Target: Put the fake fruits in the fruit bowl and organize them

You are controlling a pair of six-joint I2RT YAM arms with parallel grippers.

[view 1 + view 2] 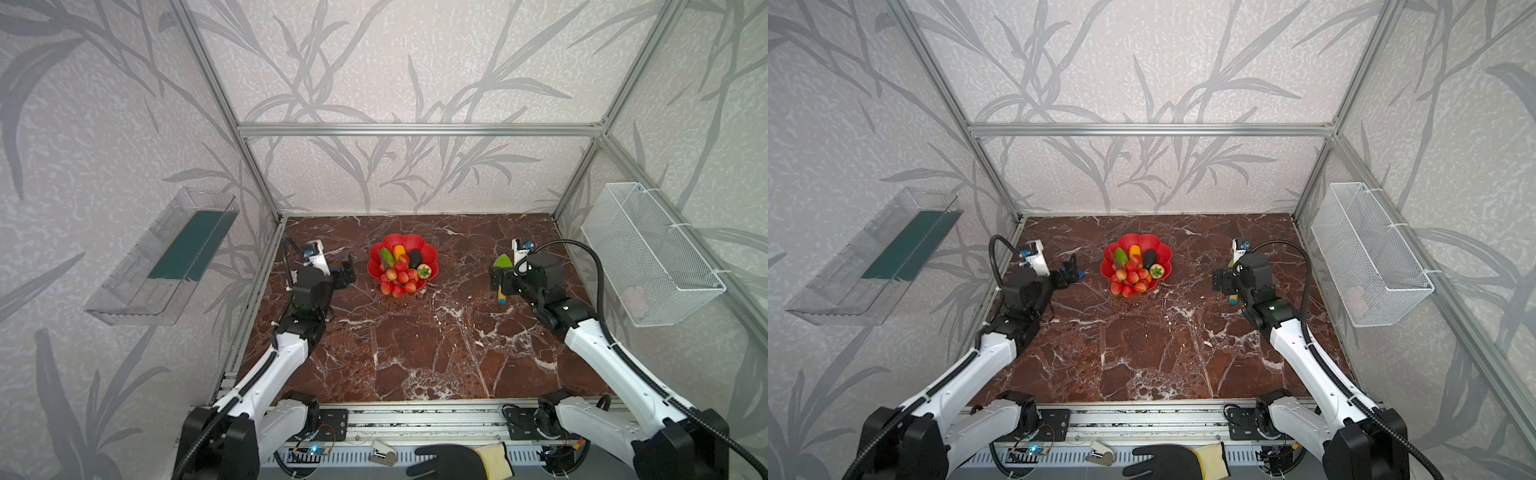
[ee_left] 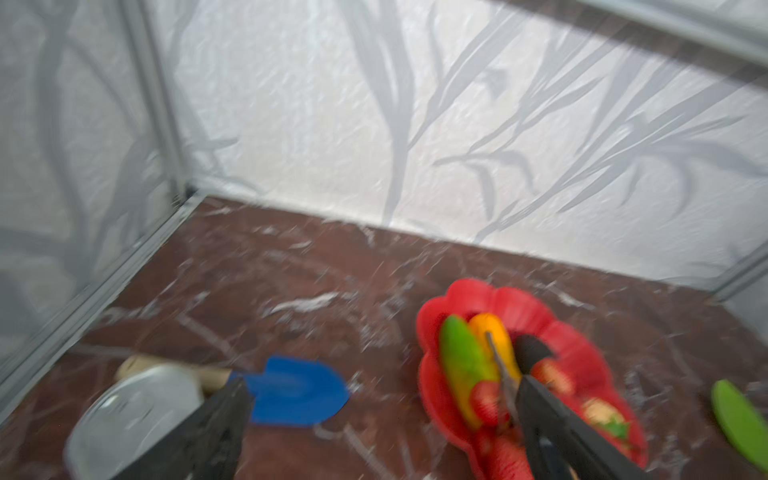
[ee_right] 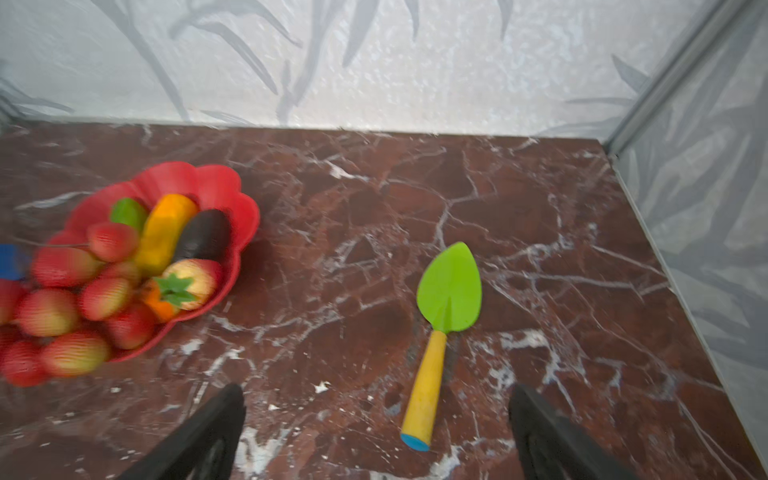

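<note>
The red scalloped fruit bowl point(image 1: 400, 239) point(image 3: 210, 183) stands mid-table toward the back. In it lie a green-yellow oblong fruit point(image 1: 386, 257), a yellow-orange one point(image 1: 399, 251), a dark oval point(image 1: 414, 258) and a strawberry point(image 1: 424, 271). A cluster of red berries point(image 1: 399, 281) point(image 3: 62, 307) hangs over the near rim. My left gripper point(image 1: 348, 268) point(image 2: 382, 384) is open and empty, just left of the bowl, its view blurred. My right gripper point(image 1: 495, 279) point(image 3: 376, 390) is open and empty, well right of the bowl, over the green trowel's handle.
A green trowel point(image 3: 451, 291) lies under the right gripper. A blue trowel point(image 2: 295, 390) and a silver can point(image 2: 137, 415) sit by the left gripper. A wire basket point(image 1: 648, 249) hangs on the right wall, a clear shelf point(image 1: 162, 257) on the left. A glove rests at the front rail.
</note>
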